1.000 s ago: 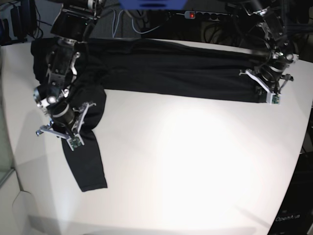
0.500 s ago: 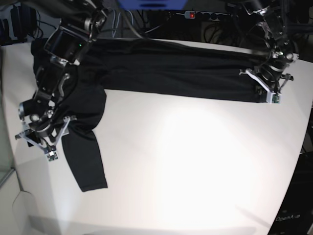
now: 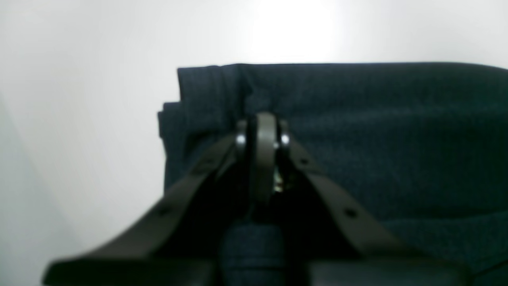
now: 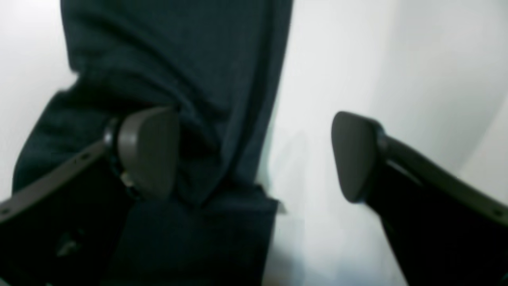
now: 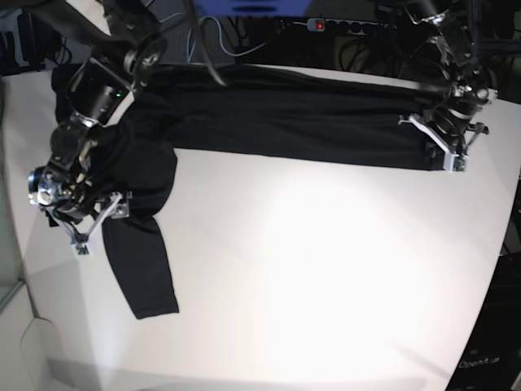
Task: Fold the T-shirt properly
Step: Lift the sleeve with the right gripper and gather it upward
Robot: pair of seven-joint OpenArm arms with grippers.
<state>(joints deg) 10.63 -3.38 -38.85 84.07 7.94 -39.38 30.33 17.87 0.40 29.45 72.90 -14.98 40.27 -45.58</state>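
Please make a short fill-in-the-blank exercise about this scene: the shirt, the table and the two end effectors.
1. The color of the shirt is ____.
2. The right end effector has its jaws ____, with one finger beside the sleeve.
3. The left end effector is ____ on the shirt's edge.
4. The shirt lies on a ____ table.

Missing words: black; open; shut; white
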